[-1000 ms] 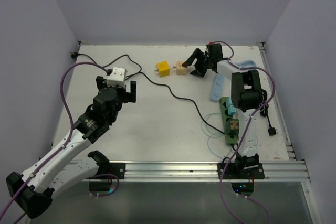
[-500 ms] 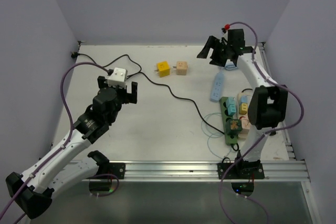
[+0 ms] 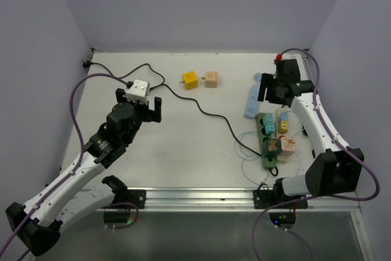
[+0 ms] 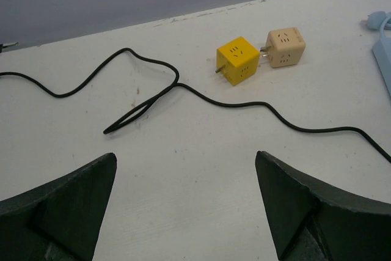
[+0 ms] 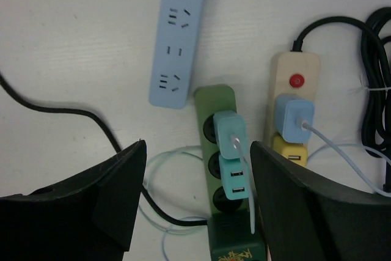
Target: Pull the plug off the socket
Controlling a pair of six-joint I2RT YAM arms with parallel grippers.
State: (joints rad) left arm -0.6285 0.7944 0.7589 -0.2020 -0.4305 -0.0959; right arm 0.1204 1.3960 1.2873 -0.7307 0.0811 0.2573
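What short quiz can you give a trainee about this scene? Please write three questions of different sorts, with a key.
1. True or false: the right gripper is shut on a plug.
2. The teal plug sits in a strip of which colour? A light blue; B dark green; C cream.
3. How many loose cubes lie on the table ahead of the left gripper?

Key:
1. False: its jaws stand apart and hold nothing.
2. B: that strip is the socket.
3. Two: the yellow cube and the beige cube.
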